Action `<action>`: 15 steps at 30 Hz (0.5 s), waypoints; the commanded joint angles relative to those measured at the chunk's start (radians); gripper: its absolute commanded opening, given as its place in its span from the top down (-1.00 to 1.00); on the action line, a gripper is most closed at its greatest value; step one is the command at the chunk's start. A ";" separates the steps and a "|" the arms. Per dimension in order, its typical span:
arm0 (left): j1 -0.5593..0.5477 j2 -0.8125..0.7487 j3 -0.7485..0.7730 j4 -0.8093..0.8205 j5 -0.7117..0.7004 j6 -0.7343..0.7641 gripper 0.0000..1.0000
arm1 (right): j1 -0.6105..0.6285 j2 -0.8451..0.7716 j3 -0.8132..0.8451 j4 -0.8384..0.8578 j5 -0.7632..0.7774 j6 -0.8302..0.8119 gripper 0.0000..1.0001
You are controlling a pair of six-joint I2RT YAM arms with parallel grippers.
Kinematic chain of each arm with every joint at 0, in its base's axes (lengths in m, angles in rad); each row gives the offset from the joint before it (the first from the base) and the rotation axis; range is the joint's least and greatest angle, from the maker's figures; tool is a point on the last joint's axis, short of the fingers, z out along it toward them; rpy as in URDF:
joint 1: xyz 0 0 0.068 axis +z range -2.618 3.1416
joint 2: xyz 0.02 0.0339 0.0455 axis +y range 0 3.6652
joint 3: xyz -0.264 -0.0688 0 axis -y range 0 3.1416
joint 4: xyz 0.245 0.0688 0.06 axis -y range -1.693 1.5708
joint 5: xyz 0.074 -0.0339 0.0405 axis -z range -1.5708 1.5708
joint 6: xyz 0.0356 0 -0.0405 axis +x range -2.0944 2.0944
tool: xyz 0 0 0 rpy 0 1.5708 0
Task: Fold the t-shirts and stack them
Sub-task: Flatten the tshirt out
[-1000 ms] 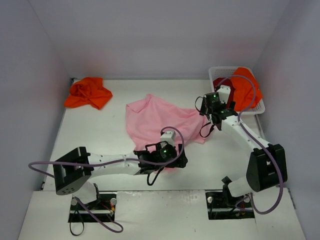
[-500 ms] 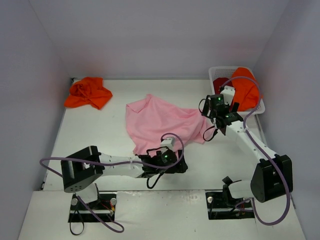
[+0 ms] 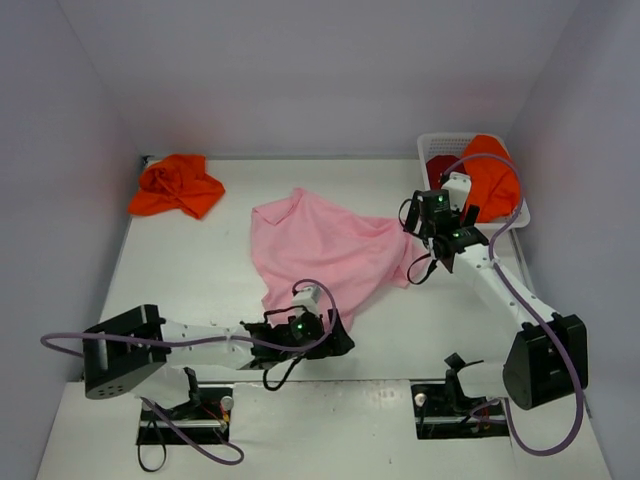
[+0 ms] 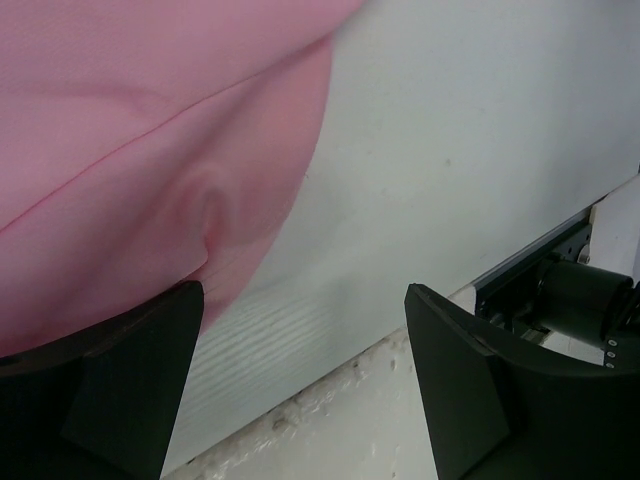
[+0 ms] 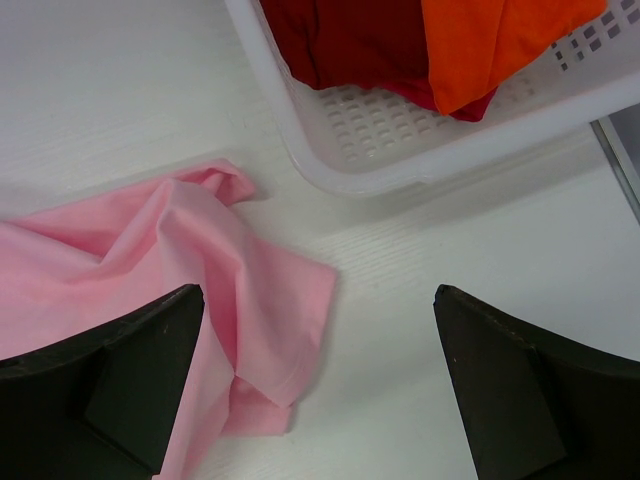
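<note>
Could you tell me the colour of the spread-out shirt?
Light pink shirt; clearest in the top view.

Robot lab cell: white walls [image 3: 320, 80], tabletop with clothes on it

Your left arm [image 3: 205, 335] lies stretched out low and nearly flat toward the middle. The left gripper [image 4: 300, 400] at its end points down, with its fingers [image 4: 110, 390] spread wide and nothing between them. Your right arm [image 3: 495, 290] reaches forward and leans left, and the right gripper [image 5: 320, 390] faces down too, wide apart and empty.
</note>
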 commanded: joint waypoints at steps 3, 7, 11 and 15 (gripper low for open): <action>-0.032 -0.154 -0.075 -0.147 -0.045 -0.076 -0.54 | -0.006 -0.026 0.019 0.040 0.006 0.001 -0.93; -0.076 -0.276 -0.112 -0.269 -0.077 -0.140 -0.54 | -0.006 -0.003 0.047 0.041 -0.003 -0.005 -0.93; -0.148 -0.368 -0.151 -0.418 -0.114 -0.211 -0.54 | -0.003 0.001 0.051 0.044 -0.018 -0.005 -0.93; -0.181 -0.537 -0.189 -0.558 -0.166 -0.283 -0.54 | 0.007 -0.005 0.012 0.047 -0.069 0.010 -0.93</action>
